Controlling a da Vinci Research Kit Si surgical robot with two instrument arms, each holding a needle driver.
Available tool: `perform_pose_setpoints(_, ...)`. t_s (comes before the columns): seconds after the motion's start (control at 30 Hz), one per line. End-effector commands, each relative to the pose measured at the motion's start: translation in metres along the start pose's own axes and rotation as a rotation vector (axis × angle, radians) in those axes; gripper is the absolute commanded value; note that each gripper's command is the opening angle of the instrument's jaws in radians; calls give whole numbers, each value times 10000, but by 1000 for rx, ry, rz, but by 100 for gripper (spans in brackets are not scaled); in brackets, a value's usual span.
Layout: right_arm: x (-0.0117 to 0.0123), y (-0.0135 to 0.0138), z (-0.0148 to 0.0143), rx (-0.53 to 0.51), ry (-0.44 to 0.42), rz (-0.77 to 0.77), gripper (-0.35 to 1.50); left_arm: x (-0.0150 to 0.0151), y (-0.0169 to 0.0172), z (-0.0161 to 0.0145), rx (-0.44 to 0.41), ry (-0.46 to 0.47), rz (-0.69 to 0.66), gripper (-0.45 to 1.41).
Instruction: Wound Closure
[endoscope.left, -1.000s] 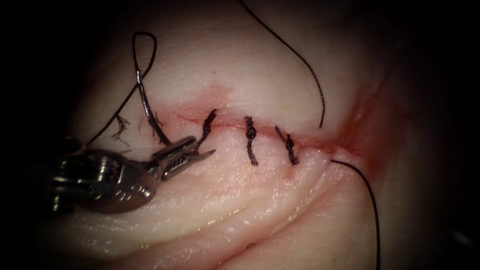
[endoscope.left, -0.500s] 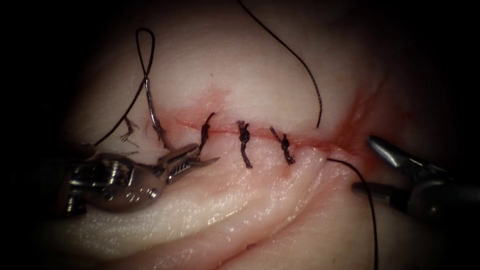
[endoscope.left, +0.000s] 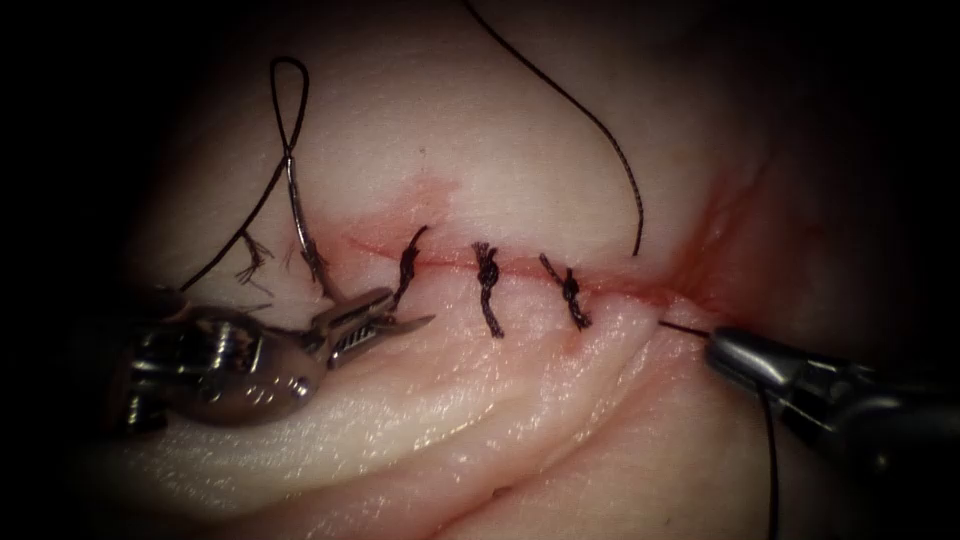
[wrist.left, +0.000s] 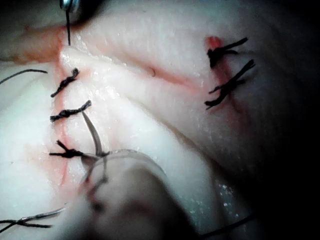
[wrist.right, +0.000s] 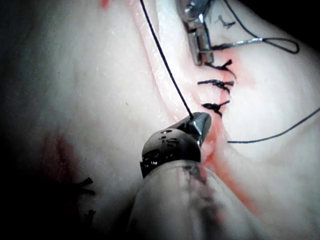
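lying across the middle of the tissue (endoscope.left: 520, 400), the cut (endoscope.left: 520, 268), crossed by three dark stitches (endoscope.left: 487, 285), with red fluid (endoscope.left: 720, 250) staining its right end. gripping the needle (endoscope.left: 305, 240) close to its point end, the left tool (endoscope.left: 385, 322), jaws clamped on it just below the cut's left end; needle body curving up over the tissue on the left, out of the tissue, swaged end meeting a small loop of thread (endoscope.left: 290, 95). pinching the thread (endoscope.left: 685, 328) at the right end of the cut, the right tool (endoscope.left: 722, 348), jaws closed on the strand just where it is leaving the tissue. seen from the right wrist, the same tool (wrist.right: 196, 125) nipping the thread (wrist.right: 165, 65) beside the nearest stitch. arching over the upper tissue and dropping to the cut right of the stitches, another long strand (endoscope.left: 600, 130). fraying near the needle, short cut ends (endoscope.left: 255, 258).
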Motion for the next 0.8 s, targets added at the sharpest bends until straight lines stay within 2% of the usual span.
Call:
perform_pose_setpoints(0.03,18,-6,9,10,14,-5,-35,2,3,7,2,-2,0,-45)
perform_pose_setpoints(0.27,100,-22,11,58,71,-29,-35,1,3,8,2,-2,1,-45)
perform_pose_setpoints(0.37,152,-30,18,91,104,-51,-35,2,4,9,3,-2,7,-45)
perform_pose_setpoints(0.5,184,-39,24,119,124,-72,-35,2,3,9,3,-2,7,-45)
perform_pose_setpoints(0.7,211,-50,27,150,148,-96,-35,2,4,8,3,-3,6,-45)
perform_pose_setpoints(0.8,228,-62,30,189,189,-115,-35,2,4,8,3,-3,7,-45)
